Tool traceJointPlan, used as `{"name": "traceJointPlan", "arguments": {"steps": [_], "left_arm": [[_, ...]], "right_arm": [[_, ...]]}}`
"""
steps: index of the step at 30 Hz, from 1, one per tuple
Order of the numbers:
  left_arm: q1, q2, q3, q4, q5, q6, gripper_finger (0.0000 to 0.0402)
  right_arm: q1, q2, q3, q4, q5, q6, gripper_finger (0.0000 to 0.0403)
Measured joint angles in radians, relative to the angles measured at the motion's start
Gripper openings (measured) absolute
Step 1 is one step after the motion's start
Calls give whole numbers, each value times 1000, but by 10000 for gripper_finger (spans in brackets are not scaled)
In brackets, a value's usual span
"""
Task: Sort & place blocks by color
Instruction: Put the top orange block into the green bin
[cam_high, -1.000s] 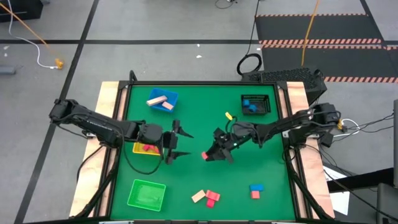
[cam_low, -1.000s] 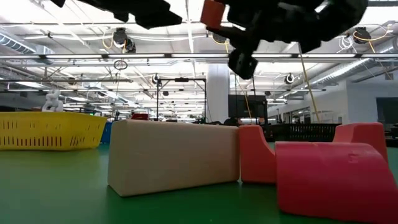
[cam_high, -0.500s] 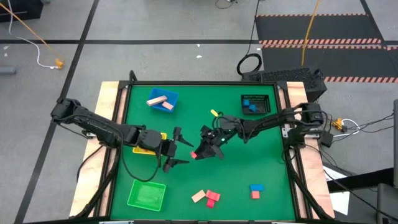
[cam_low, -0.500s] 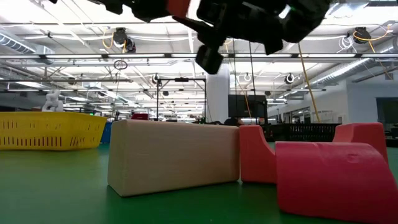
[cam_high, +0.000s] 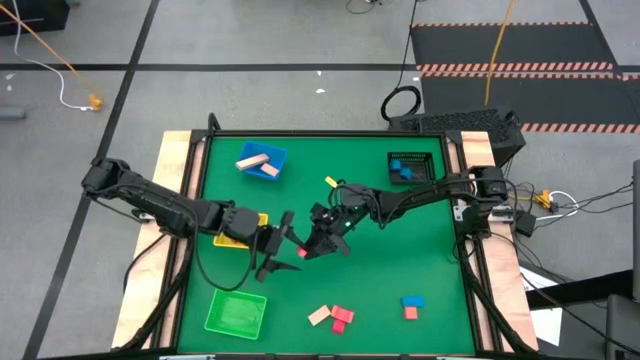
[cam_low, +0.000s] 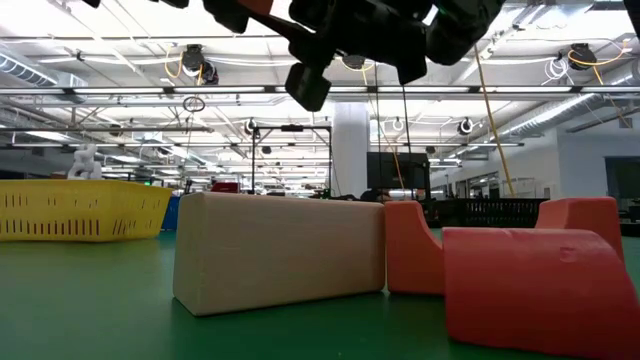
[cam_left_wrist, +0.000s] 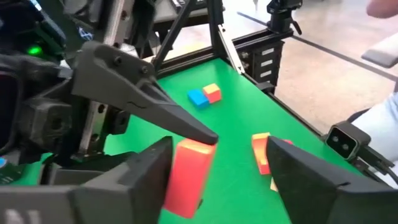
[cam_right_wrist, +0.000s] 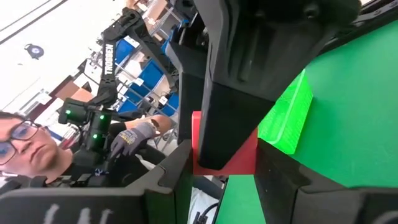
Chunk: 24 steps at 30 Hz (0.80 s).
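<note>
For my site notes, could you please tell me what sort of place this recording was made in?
Probably a robotics lab or workshop in an industrial hall: the green table stands on a bare concrete floor with hazard-striped mats, and the low view shows exposed ceiling ducts.

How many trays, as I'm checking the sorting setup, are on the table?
4: a blue tray at the far left, a black tray at the far right, a yellow tray midway along the left edge, partly covered, and a green tray at the near left. None seems hidden.
</note>
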<state>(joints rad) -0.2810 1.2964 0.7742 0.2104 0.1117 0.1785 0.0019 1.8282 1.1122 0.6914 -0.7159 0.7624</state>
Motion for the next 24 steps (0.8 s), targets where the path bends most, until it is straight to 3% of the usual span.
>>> {"name": "traceJointPlan", "arguments": {"steps": [11, 16, 24], "left_arm": [[2, -1, 0, 5, 12, 8, 74], [2, -2, 1, 10, 16, -32, 70], [-5, 0, 0, -14, 26, -100, 65]], "right_arm": [[-1, 1, 0, 18, -5, 3, 121], [-4, 1, 0, 39, -32, 57, 142], [-45, -25, -3, 38, -192, 182, 228]]}}
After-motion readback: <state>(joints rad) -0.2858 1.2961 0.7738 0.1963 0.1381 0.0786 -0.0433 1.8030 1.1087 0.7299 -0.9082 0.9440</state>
